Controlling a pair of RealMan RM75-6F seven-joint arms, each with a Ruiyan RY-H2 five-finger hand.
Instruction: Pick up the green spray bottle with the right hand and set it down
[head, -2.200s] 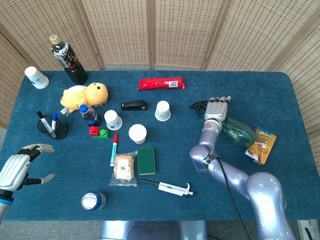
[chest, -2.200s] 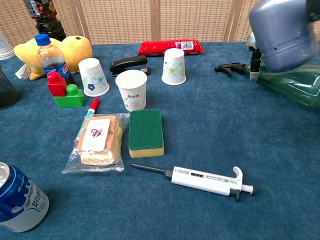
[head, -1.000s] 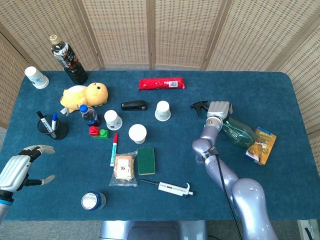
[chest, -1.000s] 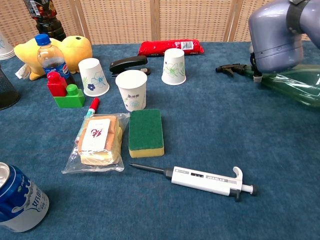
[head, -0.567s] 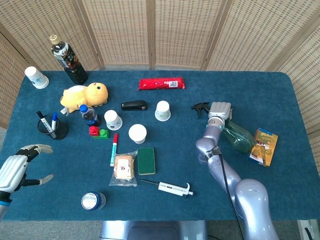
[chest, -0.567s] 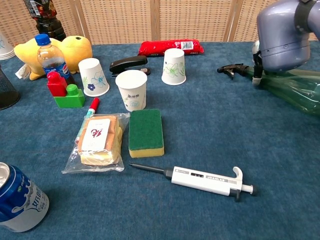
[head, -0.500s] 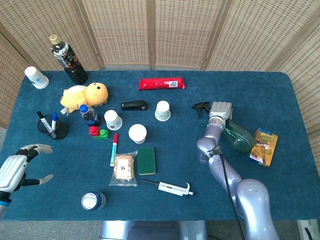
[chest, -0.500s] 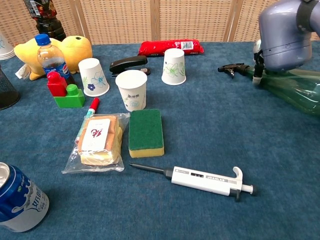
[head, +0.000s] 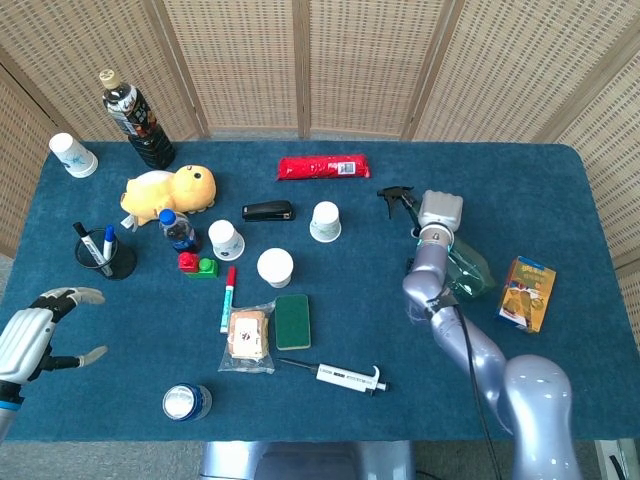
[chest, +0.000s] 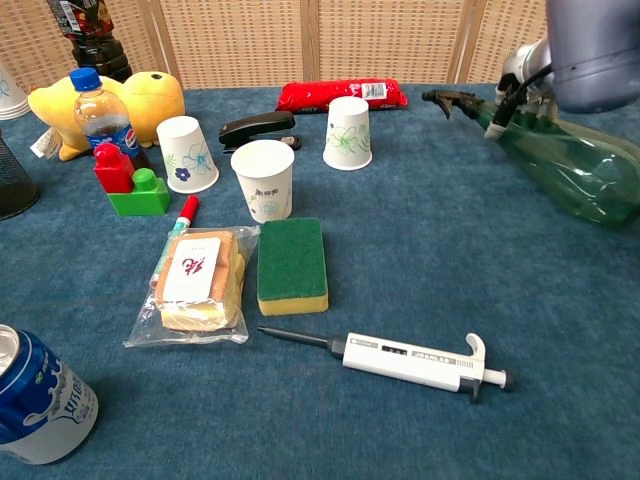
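Note:
The green spray bottle (head: 470, 272) with a black nozzle lies slanted at the right of the blue table (head: 560, 190). Its nozzle end points toward the back left and looks raised. In the chest view the green spray bottle (chest: 566, 171) tilts up toward the nozzle. My right hand (head: 440, 213) grips the bottle at its neck, fingers wrapped over the top; in the chest view only part of that right hand (chest: 518, 68) shows behind the forearm. My left hand (head: 33, 336) hovers open at the front left edge, far from the bottle.
An orange snack box (head: 526, 292) lies just right of the bottle. A pipette (chest: 415, 362), a green sponge (chest: 292, 264) and a bagged snack (chest: 196, 282) lie in front. Paper cups (chest: 348, 132), a stapler (chest: 256, 129) and a red packet (chest: 341, 94) stand further left.
My right hand has closed over the bottle's neck. The nozzle end has risen and swung back-left; the body has shifted away from the orange box. The left hand barely moved.

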